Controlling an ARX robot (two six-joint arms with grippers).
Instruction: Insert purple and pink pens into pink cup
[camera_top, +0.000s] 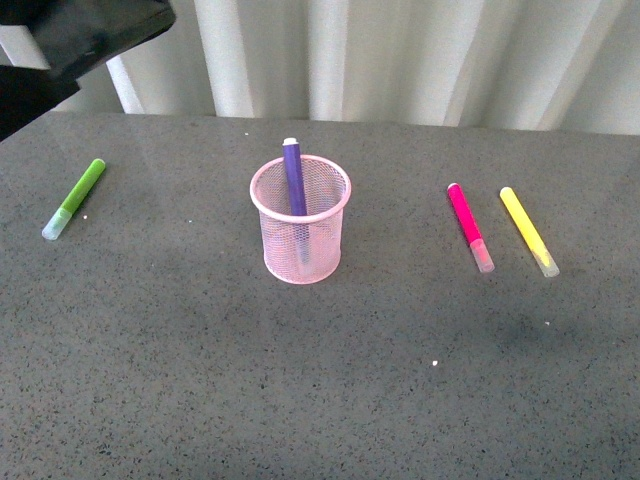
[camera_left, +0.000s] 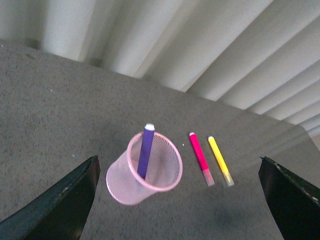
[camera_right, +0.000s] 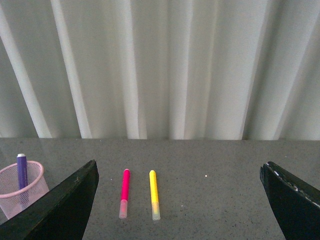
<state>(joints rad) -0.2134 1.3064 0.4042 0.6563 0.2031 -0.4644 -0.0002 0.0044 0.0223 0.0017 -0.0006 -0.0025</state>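
The pink cup (camera_top: 300, 222) stands upright in the middle of the dark table. The purple pen (camera_top: 295, 178) stands inside it, leaning, its end above the rim. The pink pen (camera_top: 469, 226) lies flat on the table to the cup's right. My left gripper (camera_left: 177, 210) is open and empty, high above the table, with the cup (camera_left: 145, 170) and purple pen (camera_left: 145, 151) below it. My right gripper (camera_right: 177, 205) is open and empty, held back from the pink pen (camera_right: 124, 192). The cup (camera_right: 22, 192) shows at the edge of the right wrist view.
A yellow marker (camera_top: 528, 231) lies beside the pink pen, further right. A lime-green marker (camera_top: 75, 198) lies at the table's left. A white curtain (camera_top: 400, 60) hangs behind the table. A dark arm part (camera_top: 70, 40) shows at the upper left.
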